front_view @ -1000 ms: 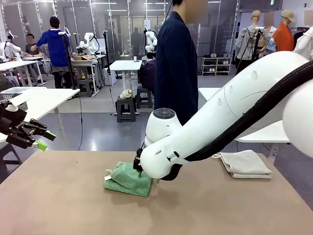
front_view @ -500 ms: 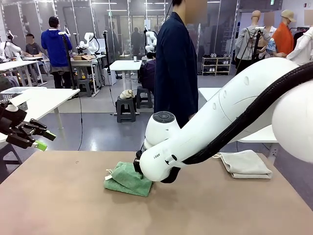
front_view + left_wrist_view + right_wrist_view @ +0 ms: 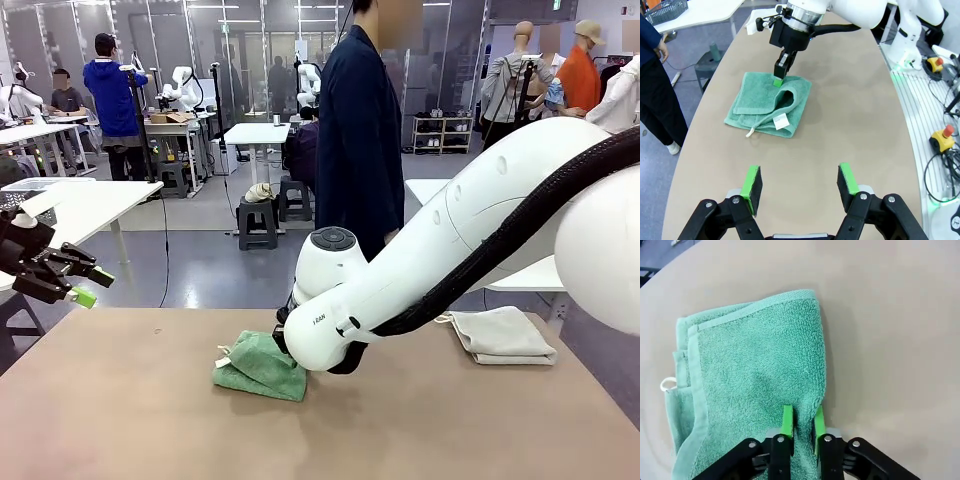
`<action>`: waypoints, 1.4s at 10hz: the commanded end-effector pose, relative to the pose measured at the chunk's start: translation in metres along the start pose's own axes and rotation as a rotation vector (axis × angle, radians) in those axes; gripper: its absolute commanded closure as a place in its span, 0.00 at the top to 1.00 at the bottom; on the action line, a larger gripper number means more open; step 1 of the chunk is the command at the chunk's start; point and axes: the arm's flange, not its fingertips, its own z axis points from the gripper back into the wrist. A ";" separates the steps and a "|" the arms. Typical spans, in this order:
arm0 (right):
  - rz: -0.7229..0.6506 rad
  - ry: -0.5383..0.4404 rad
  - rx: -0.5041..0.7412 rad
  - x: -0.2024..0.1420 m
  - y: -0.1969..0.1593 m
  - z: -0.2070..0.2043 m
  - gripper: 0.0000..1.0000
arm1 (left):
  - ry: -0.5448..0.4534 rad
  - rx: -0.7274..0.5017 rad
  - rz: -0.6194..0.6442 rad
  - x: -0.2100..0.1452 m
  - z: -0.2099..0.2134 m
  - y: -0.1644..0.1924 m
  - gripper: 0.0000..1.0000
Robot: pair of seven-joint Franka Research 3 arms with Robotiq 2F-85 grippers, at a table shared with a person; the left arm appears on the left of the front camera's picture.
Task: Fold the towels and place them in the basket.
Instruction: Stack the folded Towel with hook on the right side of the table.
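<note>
right tool [image 3: 801, 424] base cut off below, white label [image 3: 781, 121] print unreadable

the right gripper [image 3: 803, 426] rises from the bottom edge, its two green pads [image 3: 787, 423] drawn close together and pinching a fold of the green towel [image 3: 755, 380] at the towel's near edge. the towel spreads away from the fingers and off to their left, folded in layers, with a hemmed border running along its far edge. a small white loop [image 3: 667, 384] pokes out at its left side. the tan table [image 3: 895, 340] lies bare to the right of the fingers.
</note>
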 end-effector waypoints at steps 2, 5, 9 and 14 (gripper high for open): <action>0.008 -0.006 0.011 0.003 -0.003 0.002 0.00 | 0.000 0.000 -0.003 0.001 0.001 0.000 0.77; 0.036 0.062 0.028 0.014 -0.013 0.009 0.00 | 0.000 0.000 -0.003 0.001 0.001 0.000 0.77; 0.184 0.055 0.043 0.044 -0.035 0.078 0.00 | 0.000 0.000 -0.003 0.001 0.001 0.000 0.77; 0.280 0.014 -0.164 0.079 -0.071 0.192 0.00 | 0.000 0.000 -0.003 0.001 0.001 0.000 0.77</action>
